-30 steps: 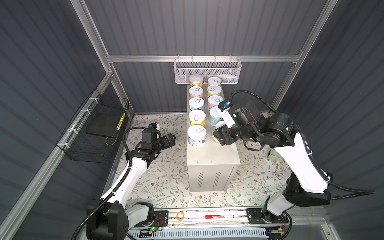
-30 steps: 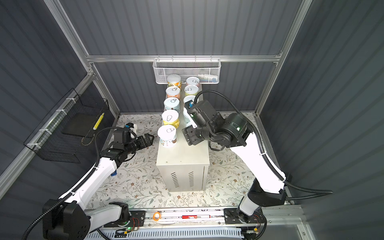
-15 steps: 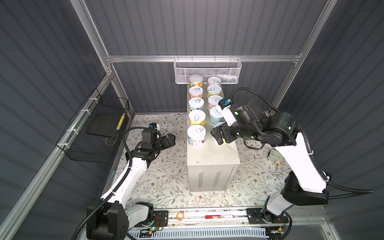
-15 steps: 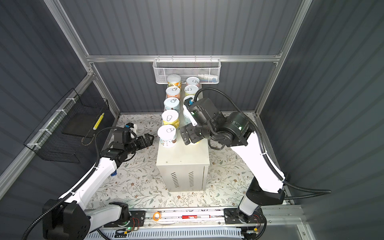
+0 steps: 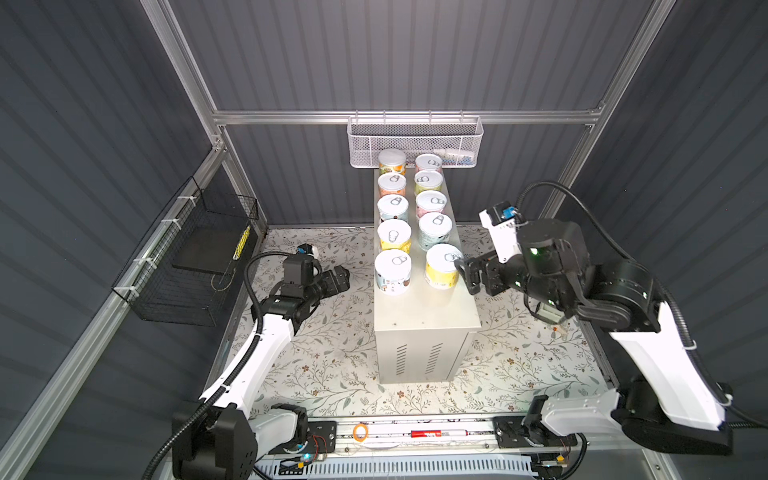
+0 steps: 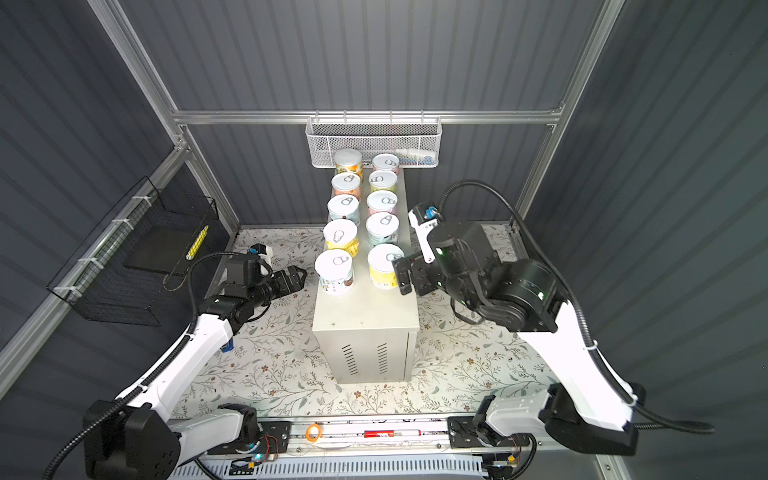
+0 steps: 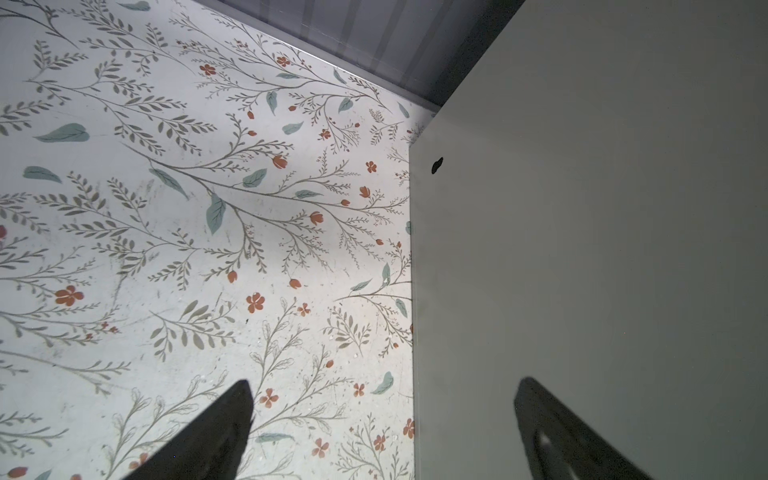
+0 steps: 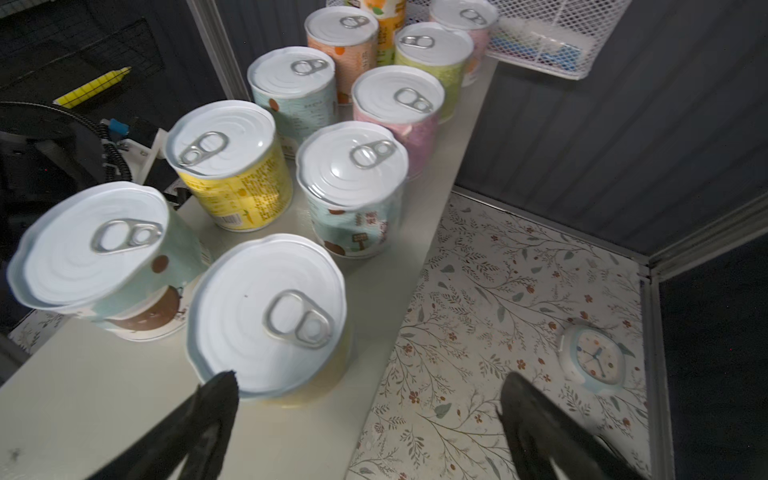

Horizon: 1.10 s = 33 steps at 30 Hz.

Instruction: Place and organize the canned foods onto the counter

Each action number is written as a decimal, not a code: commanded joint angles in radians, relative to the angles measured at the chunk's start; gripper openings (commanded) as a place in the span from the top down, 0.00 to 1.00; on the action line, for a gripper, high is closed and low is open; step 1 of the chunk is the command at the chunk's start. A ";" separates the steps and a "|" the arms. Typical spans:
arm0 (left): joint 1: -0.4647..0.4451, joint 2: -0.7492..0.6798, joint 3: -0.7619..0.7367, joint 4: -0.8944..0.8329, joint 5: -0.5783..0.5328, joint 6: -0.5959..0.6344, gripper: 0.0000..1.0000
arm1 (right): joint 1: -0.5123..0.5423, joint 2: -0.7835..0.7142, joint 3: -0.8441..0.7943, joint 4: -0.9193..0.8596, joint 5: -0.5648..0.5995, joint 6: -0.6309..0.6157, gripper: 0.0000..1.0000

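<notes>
Conceivably the front yellow can (image 5: 442, 266) could be knocked off the counter (image 5: 424, 316) if the right gripper (image 5: 465, 276), jaws spread empty beside it, is swung; the left gripper (image 5: 343, 278) is spread empty too.

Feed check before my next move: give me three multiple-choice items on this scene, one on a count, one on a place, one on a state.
1. How many cans stand on the counter?
A) six
B) eight
C) ten

2. Where does the small clock lie?
A) on the counter
B) on the floral mat
C) on top of a can

3. What is the state of the right tool?
A) open, holding nothing
B) shut on a can
C) shut and empty

Answers:
1 C: both top views show two rows of five.
2 B: the right wrist view shows it flat on the mat, beside the counter.
3 A: the right wrist view shows its jaws wide apart, gripping nothing.
</notes>
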State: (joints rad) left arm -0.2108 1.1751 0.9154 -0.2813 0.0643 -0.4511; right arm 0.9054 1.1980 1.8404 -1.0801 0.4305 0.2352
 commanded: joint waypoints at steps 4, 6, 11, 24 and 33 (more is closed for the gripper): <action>-0.008 -0.088 -0.029 -0.033 -0.132 0.035 0.01 | -0.150 -0.299 -0.378 0.283 0.035 0.086 0.01; -0.013 -0.113 -0.065 -0.010 -0.165 0.027 0.01 | -0.213 -0.314 -0.464 0.275 -0.018 0.126 0.01; -0.053 -0.132 -0.125 0.028 -0.291 0.009 0.01 | -0.250 -0.317 -0.654 0.316 0.033 0.170 0.01; -0.416 -0.164 -0.336 0.304 -0.771 0.198 0.01 | -0.524 -0.351 -1.086 0.653 -0.085 0.138 0.01; -0.330 0.039 -0.460 0.645 -1.075 0.364 0.00 | -0.533 -0.234 -1.197 0.897 -0.065 0.070 0.01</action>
State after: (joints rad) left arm -0.5934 1.1526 0.4557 0.2081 -0.8635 -0.1593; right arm 0.3729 0.9482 0.6678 -0.3233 0.3565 0.3458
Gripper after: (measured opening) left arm 0.994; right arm 0.989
